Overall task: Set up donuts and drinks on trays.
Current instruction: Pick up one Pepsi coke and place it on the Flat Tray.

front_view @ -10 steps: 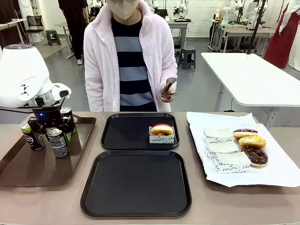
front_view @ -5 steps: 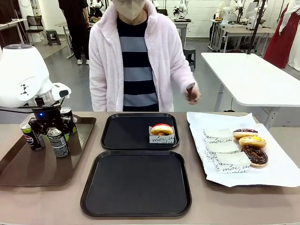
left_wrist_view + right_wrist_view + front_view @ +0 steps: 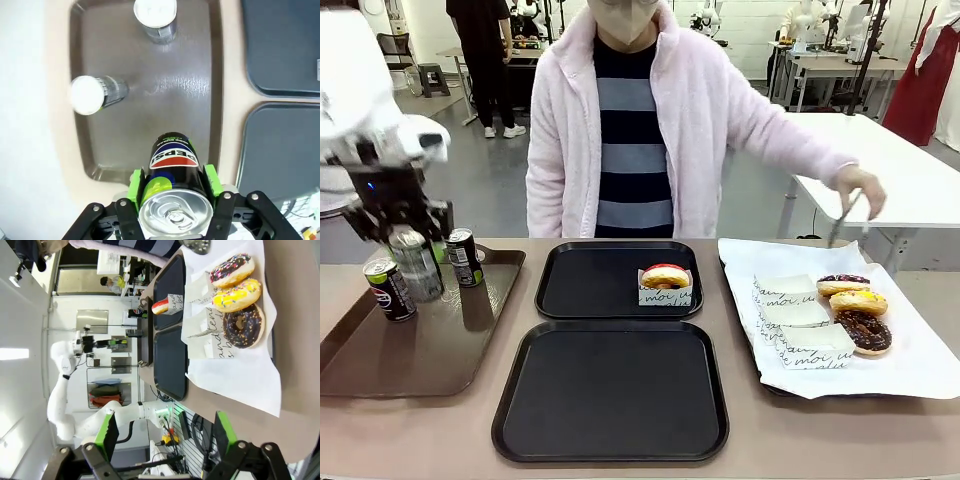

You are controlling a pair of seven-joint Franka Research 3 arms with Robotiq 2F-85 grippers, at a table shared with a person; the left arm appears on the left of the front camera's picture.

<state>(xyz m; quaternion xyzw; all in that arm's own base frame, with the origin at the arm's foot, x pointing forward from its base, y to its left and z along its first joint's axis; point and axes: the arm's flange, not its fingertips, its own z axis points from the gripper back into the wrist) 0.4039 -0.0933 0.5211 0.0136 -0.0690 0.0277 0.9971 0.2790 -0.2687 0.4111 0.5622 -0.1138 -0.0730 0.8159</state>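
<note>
My left gripper is shut on a dark drink can and holds it lifted above the brown tray. In the left wrist view that can sits between the green pads. Two more cans stand on the brown tray. Two black trays lie mid-table: the far tray carries a pink-glazed donut in a lettered sleeve, and the near tray is bare. My right gripper is open above the table edge beside three donuts.
A white-paper-lined tray at the right holds three donuts and paper sleeves. The person's hand holds tongs above its far edge. Bare tabletop shows along the front edge.
My left gripper has risen with one can off the brown tray, shifting slightly left. The person's hand with the tongs has swung right, out over the lined tray.
</note>
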